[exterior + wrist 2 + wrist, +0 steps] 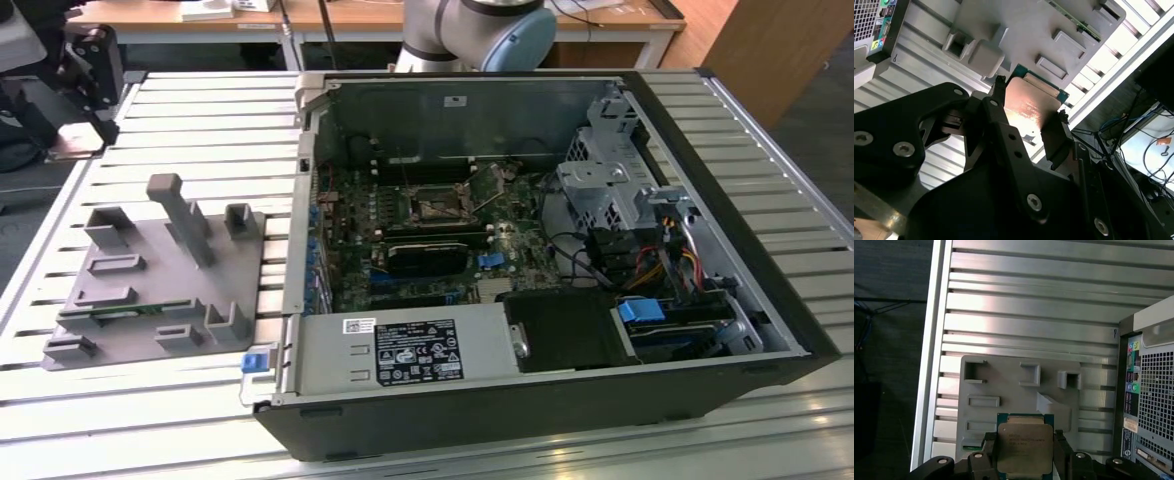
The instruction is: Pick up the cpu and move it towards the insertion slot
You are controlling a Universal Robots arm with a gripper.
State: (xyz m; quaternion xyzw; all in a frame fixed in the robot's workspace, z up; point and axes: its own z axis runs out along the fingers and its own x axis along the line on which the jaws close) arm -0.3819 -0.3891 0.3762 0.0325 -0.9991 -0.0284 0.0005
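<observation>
In both wrist views the cpu [1024,446] [1031,100], a flat square chip with a silvery metal top and a green rim, sits between my black fingers. My gripper [1024,456] [1029,114] is shut on it, one finger on each of two opposite edges. The chip hangs above the grey plastic fixture [1019,390] [1024,30] and looks raised off it. In the exterior view the insertion slot [437,207], a dark square socket with a metal frame, lies on the green board inside the open computer case [534,250], to the exterior view's right of the fixture [154,280].
The fixture carries upright posts and a narrow green memory stick [127,312]. It rests on a slatted metal table [200,130]. The case's rear panel with ports [1149,390] stands beside the fixture. The arm's base [481,30] is behind the case.
</observation>
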